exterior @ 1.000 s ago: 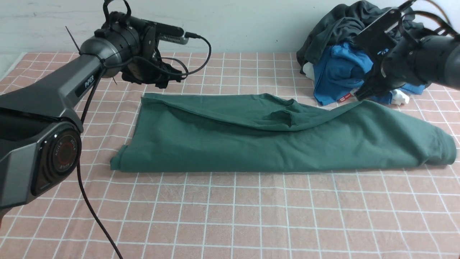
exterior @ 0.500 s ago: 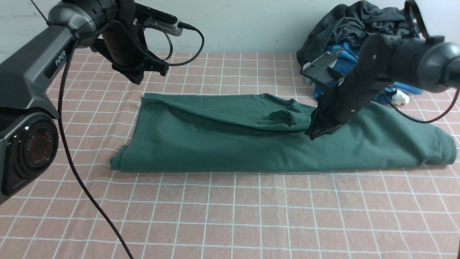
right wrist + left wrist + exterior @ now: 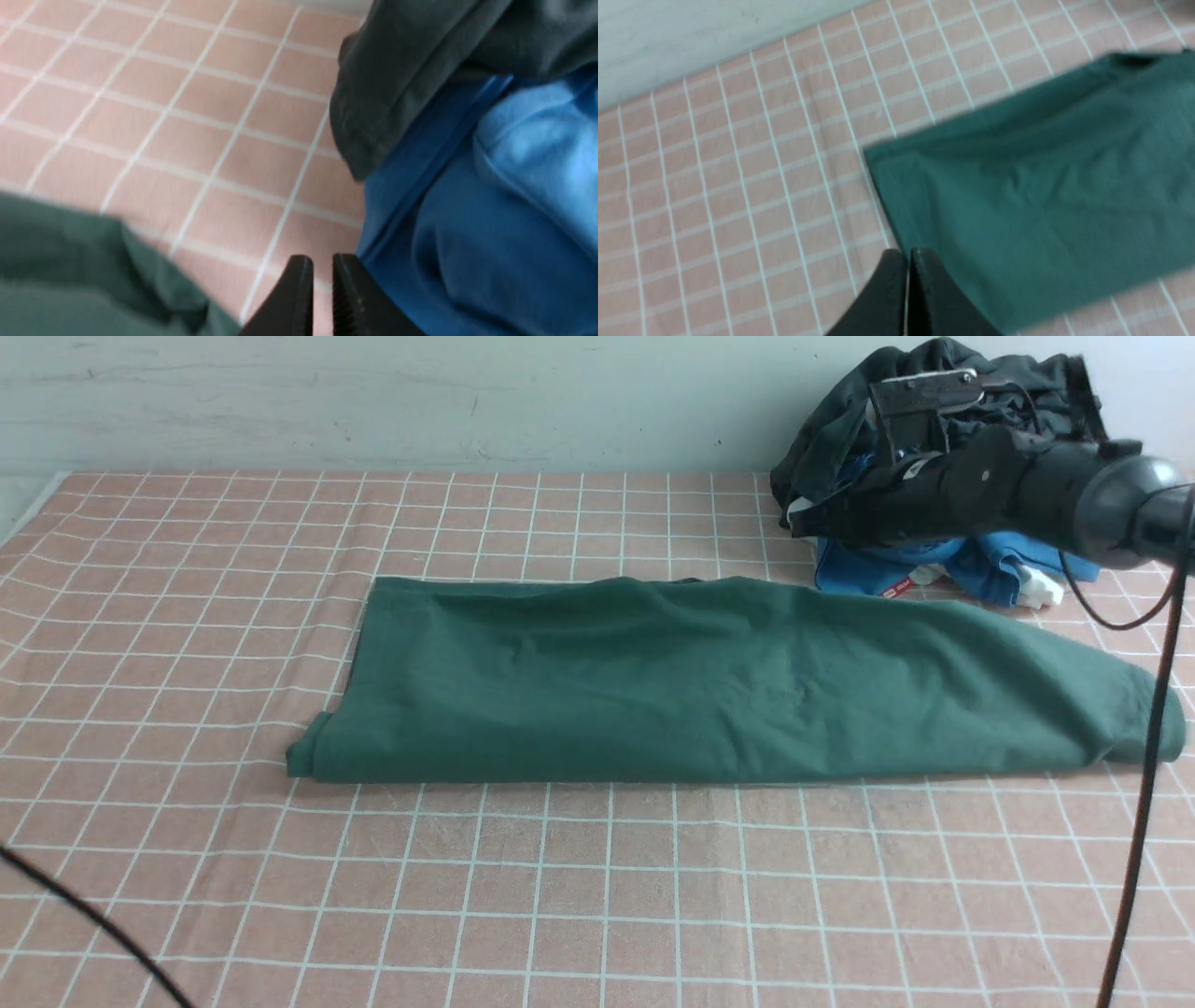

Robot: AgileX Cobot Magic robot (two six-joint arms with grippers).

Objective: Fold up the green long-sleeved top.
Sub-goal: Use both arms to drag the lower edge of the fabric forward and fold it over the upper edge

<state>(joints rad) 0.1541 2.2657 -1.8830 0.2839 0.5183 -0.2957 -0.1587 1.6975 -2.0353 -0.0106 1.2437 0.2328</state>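
See the green long-sleeved top (image 3: 728,681) laid flat mid-table as one long band, long axis left to right, near edge a soft fold, no sleeve showing. Find the left hand (image 3: 908,254) out of the front view, pinched fully closed on nothing, looking down on the band's left end with that end's edge right at the fingertips (height above the fabric not readable). Find the right hand (image 3: 322,261) showing only a narrow slit between its fingers, nothing in it, hanging over the far right of the table at the edge of the bright blue garment (image 3: 868,574) and the dark charcoal-grey garment (image 3: 943,359), with the top's far edge just beside it, toward the robot. Judge each hand nearer its own end, but the right hand alone going back to the top's far edge to adjust it looks like the coming step; calls for opening that hand first. Note the table (image 3: 560,896): pink checked cloth, bare and roomy in front of the band, plain pale wall (image 3: 467,401) behind. Watch the top's far right edge, close beside those two garments, for snagging blue fabric
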